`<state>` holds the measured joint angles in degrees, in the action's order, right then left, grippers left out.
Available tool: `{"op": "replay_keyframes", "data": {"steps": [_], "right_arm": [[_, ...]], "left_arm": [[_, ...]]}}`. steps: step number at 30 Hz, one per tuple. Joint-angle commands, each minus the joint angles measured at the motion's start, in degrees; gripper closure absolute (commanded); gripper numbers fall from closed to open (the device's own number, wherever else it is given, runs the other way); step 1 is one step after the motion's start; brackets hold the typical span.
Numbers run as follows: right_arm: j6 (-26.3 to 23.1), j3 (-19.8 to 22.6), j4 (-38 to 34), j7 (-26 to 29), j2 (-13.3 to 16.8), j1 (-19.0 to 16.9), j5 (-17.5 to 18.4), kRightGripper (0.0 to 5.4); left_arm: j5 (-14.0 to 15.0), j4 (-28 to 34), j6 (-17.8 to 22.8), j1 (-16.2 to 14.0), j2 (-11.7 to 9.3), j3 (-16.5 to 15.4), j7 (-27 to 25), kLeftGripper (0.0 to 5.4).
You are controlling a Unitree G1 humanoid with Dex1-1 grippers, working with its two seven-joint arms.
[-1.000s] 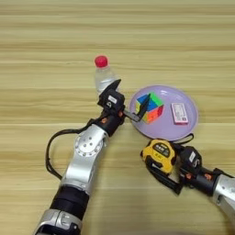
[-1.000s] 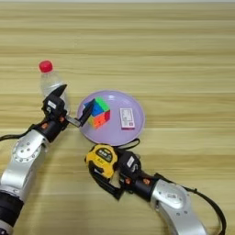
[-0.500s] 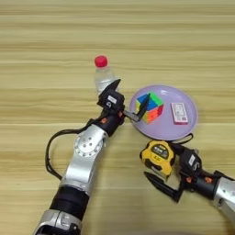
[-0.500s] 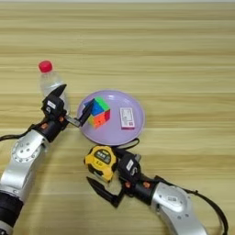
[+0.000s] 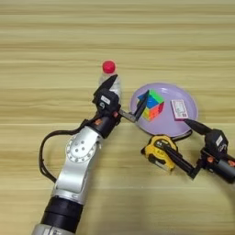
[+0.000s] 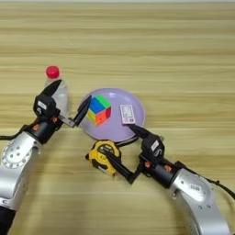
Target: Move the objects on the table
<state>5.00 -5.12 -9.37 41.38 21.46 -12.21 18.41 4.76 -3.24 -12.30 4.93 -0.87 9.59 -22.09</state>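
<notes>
On the table, both grippers' fingers spread open; left gripper partly hides the bottle.

No text can be read — the small card shows print too small to tell.

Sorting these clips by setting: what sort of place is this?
Probably a robot test bench: a bare wooden table with unrelated small props, a bottle, a puzzle cube on a plate, and a tape measure.

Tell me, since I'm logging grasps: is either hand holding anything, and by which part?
Nothing is held. The left hand is open between bottle and puzzle cube; the right hand is open beside the tape measure.
</notes>
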Motion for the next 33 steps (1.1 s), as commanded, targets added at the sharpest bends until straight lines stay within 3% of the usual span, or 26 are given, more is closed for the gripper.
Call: {"op": "replay_keyframes", "data": {"steps": [1, 10, 16, 20, 26, 33], "right_arm": [[-1.7, 2.3, -0.8, -1.2, -0.5, 1.2, 2.0, 0.04], [-1.8, 7.0, 1.4, -6.2, -2.7, 4.4, 3.5, 0.04], [2.1, 12.0, 7.9, -16.4, -4.6, 9.0, -2.4, 0.04], [3.2, 14.0, 10.7, -20.1, -5.1, 10.6, -4.0, 0.04], [4.9, 14.9, 13.4, -24.0, -5.5, 11.9, -6.8, 0.04], [7.1, 15.7, 16.3, -30.4, -6.7, 13.0, -11.4, 0.04]], "left_arm": [[1.2, 2.8, 1.9, -1.9, -1.0, 0.6, -1.0, 0.00], [2.2, 4.9, 2.5, -4.4, -2.1, 0.8, -1.6, 0.00], [3.3, 5.0, 2.4, -6.6, -3.7, -0.4, -1.9, 0.00], [4.2, 3.9, 2.0, -7.5, -4.7, -2.4, -1.8, 0.00], [4.8, 2.5, 1.3, -8.1, -5.9, -5.4, -1.1, 0.00], [5.6, -0.4, 0.6, -6.7, -6.1, -11.4, 2.6, 0.00]]}}
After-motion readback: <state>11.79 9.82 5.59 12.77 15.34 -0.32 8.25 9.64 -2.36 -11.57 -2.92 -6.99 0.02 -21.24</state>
